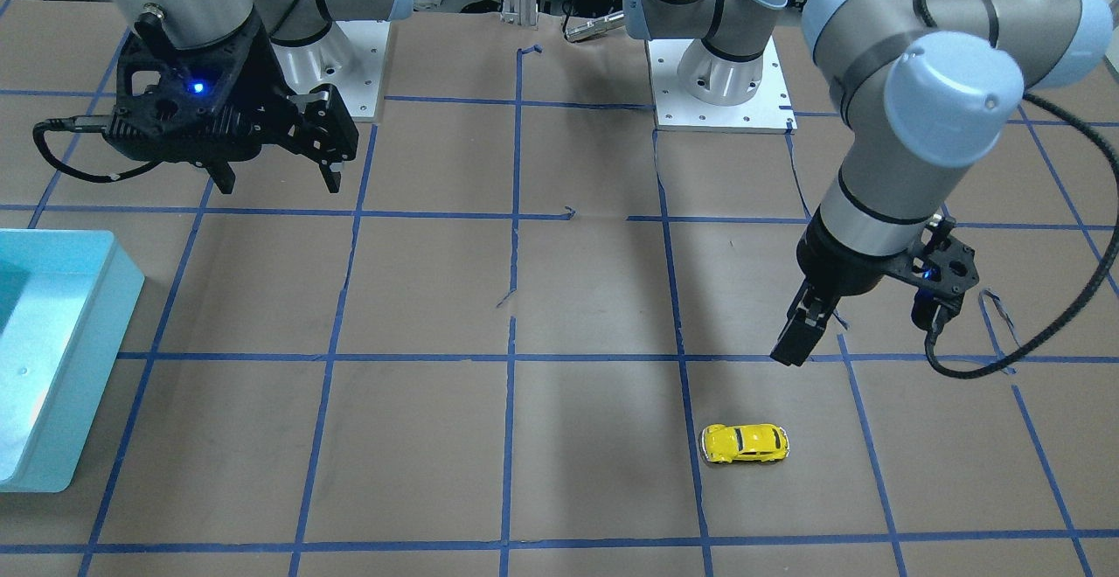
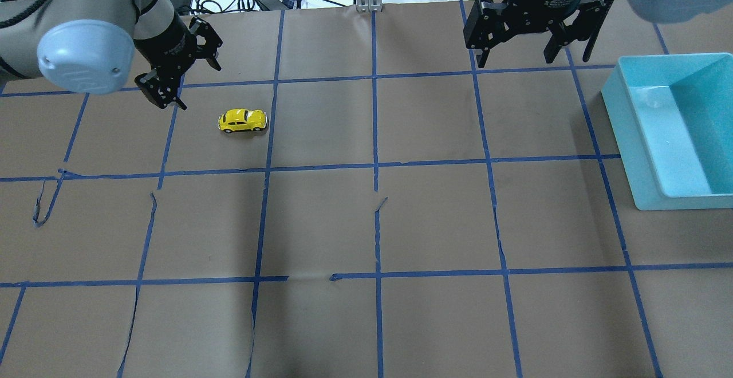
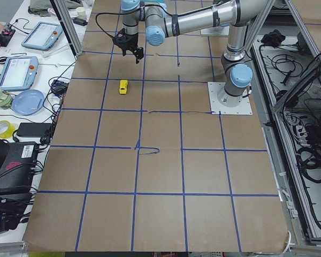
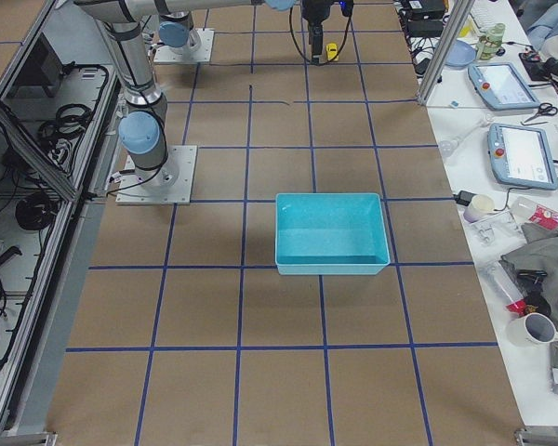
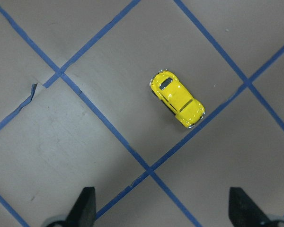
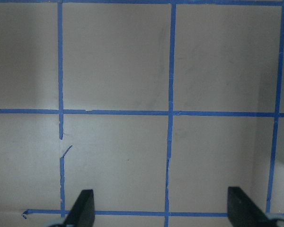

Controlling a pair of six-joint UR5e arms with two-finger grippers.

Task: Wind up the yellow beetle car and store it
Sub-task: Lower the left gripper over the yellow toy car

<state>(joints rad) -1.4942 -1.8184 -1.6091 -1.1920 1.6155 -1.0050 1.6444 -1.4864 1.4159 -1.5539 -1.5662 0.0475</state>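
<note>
Status: task not visibly started. Yellow beetle car stands on its wheels on the taped table, ungripped; whether its spring is wound cannot be told.

Nearest the car: left gripper, raised above the table to one side of it, jaws wide apart, empty.

Well apart from the car: right gripper, also spread and empty.

Farthest from the car: teal bin, nothing seen inside.

Remaining, by my reading: grasp, wind up, carry to bin, release.
</note>
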